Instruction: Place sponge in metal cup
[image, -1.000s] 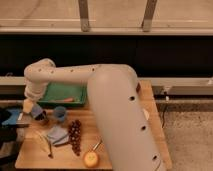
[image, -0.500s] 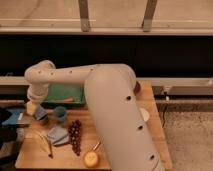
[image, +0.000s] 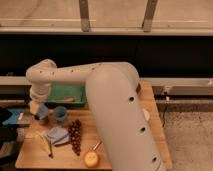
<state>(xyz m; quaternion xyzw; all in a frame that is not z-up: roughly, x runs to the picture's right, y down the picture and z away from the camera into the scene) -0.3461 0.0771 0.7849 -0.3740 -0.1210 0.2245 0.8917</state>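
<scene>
My gripper (image: 38, 109) hangs at the table's left rear corner, below the arm's bent wrist. It is shut on the small blue sponge (image: 43, 111). The sponge sits right at the mouth of the metal cup (image: 43, 120), a small dark grey cup mostly hidden beneath it. Whether the sponge touches the rim I cannot tell. The light blue cup (image: 61, 114) stands just right of the metal cup.
A green tray (image: 67, 92) holding an orange item lies behind the cups. In front lie a pale blue cloth (image: 57, 135), dark grapes (image: 75, 136), a yellowish banana (image: 46, 145) and an orange fruit (image: 91, 159). A blue object (image: 11, 116) sits beyond the wooden table's (image: 150, 135) left edge.
The gripper with the sponge has edged slightly right and down toward the metal cup. Nothing else on the table has moved.
</scene>
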